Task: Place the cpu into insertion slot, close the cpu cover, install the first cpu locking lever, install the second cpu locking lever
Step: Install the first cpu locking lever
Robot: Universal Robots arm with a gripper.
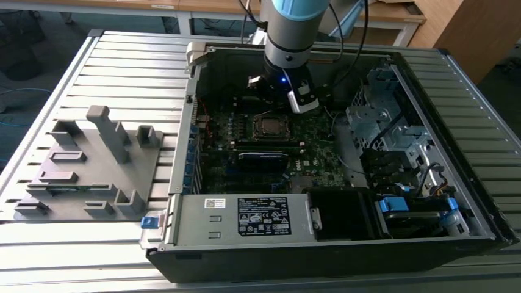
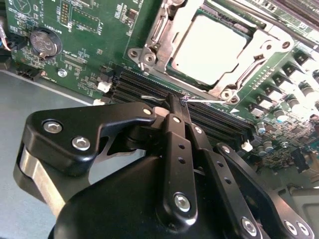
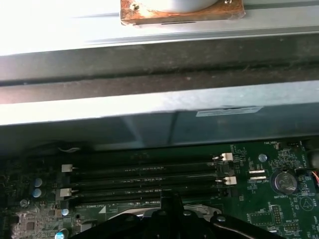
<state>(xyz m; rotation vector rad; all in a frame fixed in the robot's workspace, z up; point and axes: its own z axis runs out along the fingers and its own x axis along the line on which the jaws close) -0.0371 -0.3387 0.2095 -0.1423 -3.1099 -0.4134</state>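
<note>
**Claw working a cpu locking lever beside the loaded socket**

An open computer case point(image 1: 480, 201) is lying on a slatted metal tabletop point(image 1: 122, 67), with a grey plastic fixture point(image 1: 89, 165) sitting towards the exterior view's left. The robot arm is reaching down into the far part of the case, over the green motherboard point(image 2: 79, 20).

In the second wrist view the cpu point(image 2: 209, 47) is sitting flat in the insertion slot point(image 2: 175, 63). The cpu cover point(image 2: 269, 42) is lying down over it, framing its silvery face. The claw point(image 2: 178, 102) is looking narrow, its two black fingers drawn together with nothing bulky between them. Its tips are meeting a thin wire locking lever point(image 2: 207, 101), which is running along the socket's edge just above the black memory slots point(image 2: 219, 122). I cannot tell whether the tips are pinching the wire or only pressing on it.

My judgement is that a lever is being installed and is not yet latched. Doing this well likely means keeping the tips square on the wire and following its swing about the hinge rather than pushing straight. The wire could slip off the tips, or the tips could scrape the memory slots.
</note>
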